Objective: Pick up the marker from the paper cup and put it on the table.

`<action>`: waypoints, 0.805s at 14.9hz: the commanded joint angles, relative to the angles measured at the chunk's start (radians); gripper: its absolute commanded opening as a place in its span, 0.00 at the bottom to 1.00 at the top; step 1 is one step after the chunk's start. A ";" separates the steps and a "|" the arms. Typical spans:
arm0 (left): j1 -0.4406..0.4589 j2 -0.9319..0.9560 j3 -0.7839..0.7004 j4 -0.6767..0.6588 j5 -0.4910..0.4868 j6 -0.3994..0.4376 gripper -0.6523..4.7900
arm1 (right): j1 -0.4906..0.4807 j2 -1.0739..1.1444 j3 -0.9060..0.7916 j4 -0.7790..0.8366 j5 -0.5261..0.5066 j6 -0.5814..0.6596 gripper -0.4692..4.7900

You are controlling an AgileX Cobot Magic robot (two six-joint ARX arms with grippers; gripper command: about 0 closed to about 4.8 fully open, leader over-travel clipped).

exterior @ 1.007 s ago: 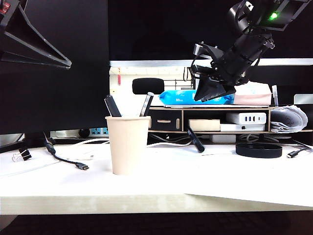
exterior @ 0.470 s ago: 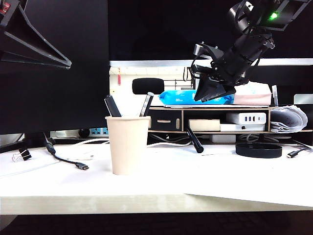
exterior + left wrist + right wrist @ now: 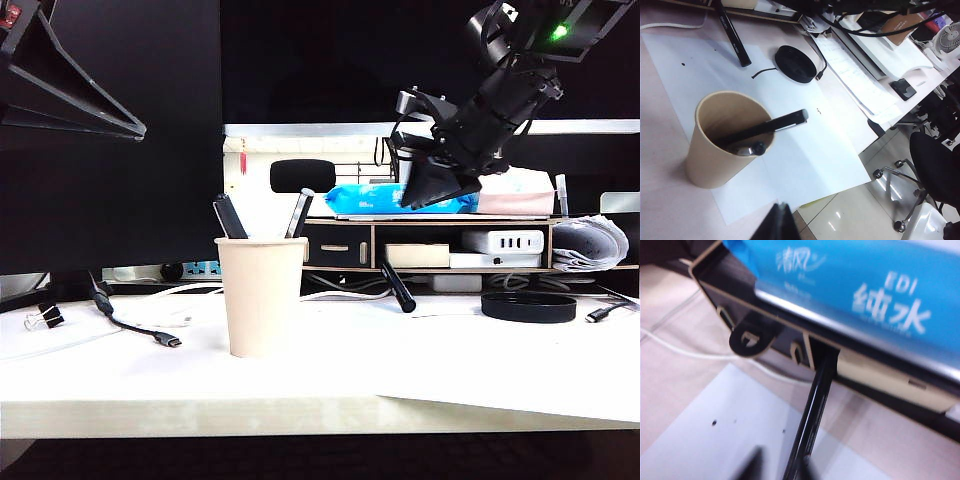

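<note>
Right pincer (image 3: 432, 196) is hung high over the back of the tabletop (image 3: 480, 360). Its fingers are merged into one dark wedge and are blurred in the wrist view, so apart or together cannot be told. Left pincer (image 3: 776, 226) is cut off to a dark sliver, its state equally unreadable. One paper cup (image 3: 261, 295) is counted, with two other pens (image 3: 229, 216) propped inside. One marker (image 3: 398, 287) is laid on the tabletop, below the right pincer and well apart from it.

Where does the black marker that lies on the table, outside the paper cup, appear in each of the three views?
Exterior view: the marker lies behind and right of the paper cup.
Left wrist view: the marker lies beyond the cup.
Right wrist view: the marker runs through the middle.
Shared landmark: white paper sheet.
</note>
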 commanded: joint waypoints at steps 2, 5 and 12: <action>0.000 -0.003 0.006 0.013 0.000 0.009 0.11 | 0.001 -0.033 0.003 -0.097 -0.007 0.000 0.09; 0.000 -0.003 0.006 0.013 0.000 0.009 0.11 | 0.001 -0.079 0.003 -0.181 -0.007 -0.011 0.09; 0.000 -0.003 0.006 0.013 0.000 0.008 0.11 | 0.004 -0.301 0.003 -0.299 -0.010 -0.055 0.09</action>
